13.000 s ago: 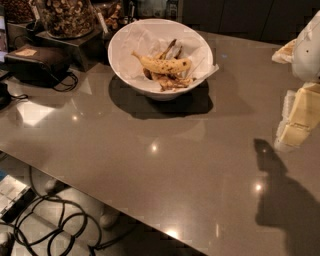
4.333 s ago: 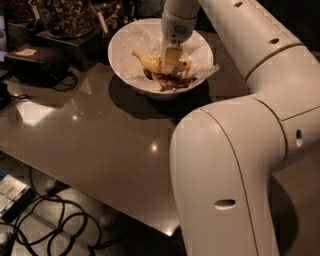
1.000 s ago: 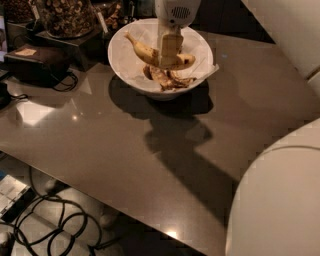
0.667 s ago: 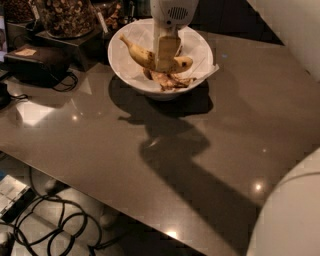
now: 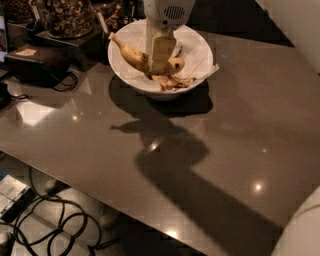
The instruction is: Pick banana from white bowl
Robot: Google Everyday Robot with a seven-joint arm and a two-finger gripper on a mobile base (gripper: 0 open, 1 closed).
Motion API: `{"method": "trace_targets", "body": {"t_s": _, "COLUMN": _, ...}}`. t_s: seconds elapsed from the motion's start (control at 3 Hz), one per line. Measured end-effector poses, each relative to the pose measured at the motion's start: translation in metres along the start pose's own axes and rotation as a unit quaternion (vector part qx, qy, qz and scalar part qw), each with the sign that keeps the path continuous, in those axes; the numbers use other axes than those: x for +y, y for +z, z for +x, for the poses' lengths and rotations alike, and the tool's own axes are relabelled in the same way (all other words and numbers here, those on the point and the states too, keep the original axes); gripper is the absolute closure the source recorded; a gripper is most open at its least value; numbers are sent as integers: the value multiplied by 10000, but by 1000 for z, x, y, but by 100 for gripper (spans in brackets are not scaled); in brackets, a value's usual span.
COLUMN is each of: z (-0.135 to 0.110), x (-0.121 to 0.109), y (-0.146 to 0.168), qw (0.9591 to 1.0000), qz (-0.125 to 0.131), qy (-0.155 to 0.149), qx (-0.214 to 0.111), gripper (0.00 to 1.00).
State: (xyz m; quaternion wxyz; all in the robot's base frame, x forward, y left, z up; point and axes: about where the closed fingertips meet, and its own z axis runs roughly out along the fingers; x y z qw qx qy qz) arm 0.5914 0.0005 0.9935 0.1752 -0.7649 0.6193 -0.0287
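In the camera view, the gripper [image 5: 159, 64] hangs slightly tilted over the white bowl [image 5: 201, 46] at the far side of the table [image 5: 235, 135], its pale wrist housing entering from the top edge. Its fingers [image 5: 163, 50] are clenched on the banana [image 5: 132, 56], gripping it a little right of its middle. The banana is yellow with brown speckles and lies tilted: its pointed stem rises up and to the left until it overlaps the bowl's far-left rim, while the other end shows just right of the fingers, lower and over the bowl's inside. Whether any part of the fruit touches the bowl's lining cannot be told. Under the gripper, on the bowl's floor, lie dark, shrivelled peel scraps [image 5: 172, 83], and a corner of crinkled white paper [image 5: 212, 72] pokes out over the right rim. To the left of the bowl, a glass jar of brown nuts [image 5: 65, 15] stands on a dark block, with a black box [image 5: 31, 66] in front of it near the table's left edge. A broad shadow [image 5: 200, 185] of the arm runs across the brown table from the bowl toward the lower right, where a part of the robot's white body [image 5: 300, 235] fills the corner. Below the table's front edge, black cables [image 5: 55, 225] coil on the floor.
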Motion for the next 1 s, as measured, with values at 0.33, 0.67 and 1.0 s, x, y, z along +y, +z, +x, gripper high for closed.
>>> {"method": "trace_targets", "body": {"t_s": 0.33, "z": -14, "x": 20, "y": -4, "qw": 9998, "qz": -109, "qy": -182, "qx": -9, "gripper": 100}}
{"method": "trace_targets", "body": {"t_s": 0.67, "z": -45, "x": 67, "y": -13, "qw": 9988, "qz": -335, "qy": -364, "qx": -54, "gripper": 100}}
{"method": "trace_targets", "body": {"t_s": 1.0, "z": -46, "x": 64, "y": -13, "qw": 9989, "qz": -281, "qy": -365, "qx": -76, "gripper": 100}}
